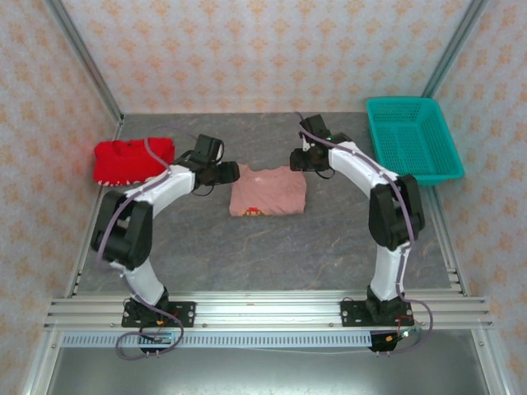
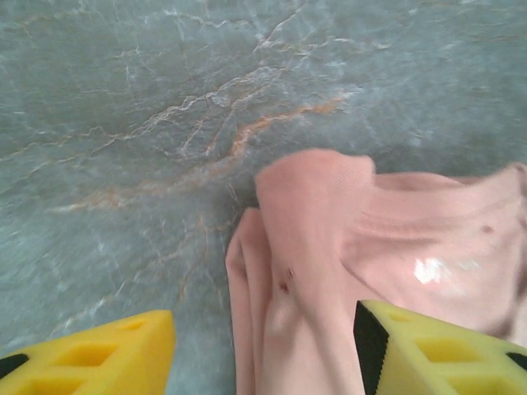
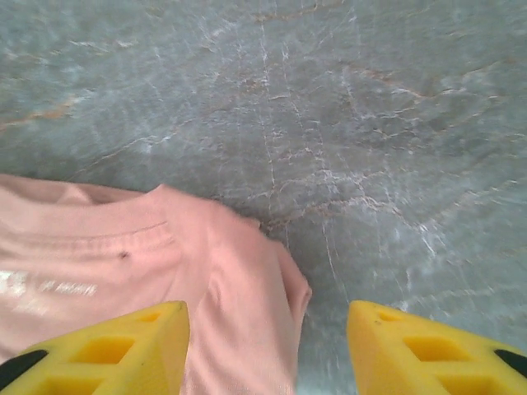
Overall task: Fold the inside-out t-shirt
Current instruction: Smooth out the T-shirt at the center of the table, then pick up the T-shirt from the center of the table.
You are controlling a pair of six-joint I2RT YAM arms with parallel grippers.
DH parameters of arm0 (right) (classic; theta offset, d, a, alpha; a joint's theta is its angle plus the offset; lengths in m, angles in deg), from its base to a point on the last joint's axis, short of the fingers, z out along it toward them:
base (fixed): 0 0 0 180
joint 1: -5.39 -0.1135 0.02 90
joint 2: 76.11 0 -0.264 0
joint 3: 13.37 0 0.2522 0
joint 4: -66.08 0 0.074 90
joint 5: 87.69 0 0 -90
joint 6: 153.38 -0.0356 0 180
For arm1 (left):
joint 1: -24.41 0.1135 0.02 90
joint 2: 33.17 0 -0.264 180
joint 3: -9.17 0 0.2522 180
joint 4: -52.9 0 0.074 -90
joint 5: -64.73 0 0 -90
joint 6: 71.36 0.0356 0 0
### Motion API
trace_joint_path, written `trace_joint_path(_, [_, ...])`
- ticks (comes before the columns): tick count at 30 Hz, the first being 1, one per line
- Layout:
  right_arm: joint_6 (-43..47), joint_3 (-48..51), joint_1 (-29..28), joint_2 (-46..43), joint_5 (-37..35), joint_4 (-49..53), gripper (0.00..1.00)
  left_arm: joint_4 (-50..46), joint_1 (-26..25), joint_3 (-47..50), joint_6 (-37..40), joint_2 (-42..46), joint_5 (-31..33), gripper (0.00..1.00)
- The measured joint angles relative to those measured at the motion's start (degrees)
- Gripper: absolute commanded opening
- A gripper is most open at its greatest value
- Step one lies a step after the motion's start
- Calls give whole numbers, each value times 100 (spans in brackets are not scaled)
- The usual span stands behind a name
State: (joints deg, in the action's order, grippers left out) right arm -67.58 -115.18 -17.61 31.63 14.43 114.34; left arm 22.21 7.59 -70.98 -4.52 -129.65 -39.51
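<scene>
The t-shirt (image 1: 268, 193) is lying folded mid-table. The left gripper (image 2: 265, 317) and right gripper (image 3: 267, 306) are hanging over its far corners, jaws apart, gripping nothing. Best move is probably lifting both straight up, so no finger is dragging the fold loose.

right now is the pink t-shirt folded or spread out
Folded. The t-shirt lies as a small rectangle on the table, and both wrist views show doubled layers at its corners.

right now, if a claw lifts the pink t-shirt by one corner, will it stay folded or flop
Probably flops: the t-shirt is soft cloth, its layers lying loose and rumpled. Pushed, it would likely bunch rather than slide.
</scene>
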Motion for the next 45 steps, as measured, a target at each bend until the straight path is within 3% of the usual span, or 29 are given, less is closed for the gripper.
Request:
trace_joint_path(5, [-341,527,-136,-520,791,-472,49,321,-297,157,-129,361,-619,61])
trace_joint_path(11, [-752,562,-166,313,1320,-938,44,437,-402,-129,-140,-682,-949,61])
trace_joint_path(16, [-826,538,-24,933,1432,-1029,44,431,-247,-328,-120,-1259,-935,61])
trace_joint_path(21, [-719,243,96,1034,1513,-901,47,452,9,-328,-107,-1180,-940,63])
trace_joint_path(28, [-514,859,131,-111,1445,-846,61,529,125,221,-83,-92,-953,76])
trace_joint_path(33, [-579,1222,131,-743,1231,-986,69,658,286,282,-85,-461,-1292,81])
trace_joint_path(45, [-1233,1665,109,188,1362,-1665,61,730,39,-247,-31,-1537,-1718,81])
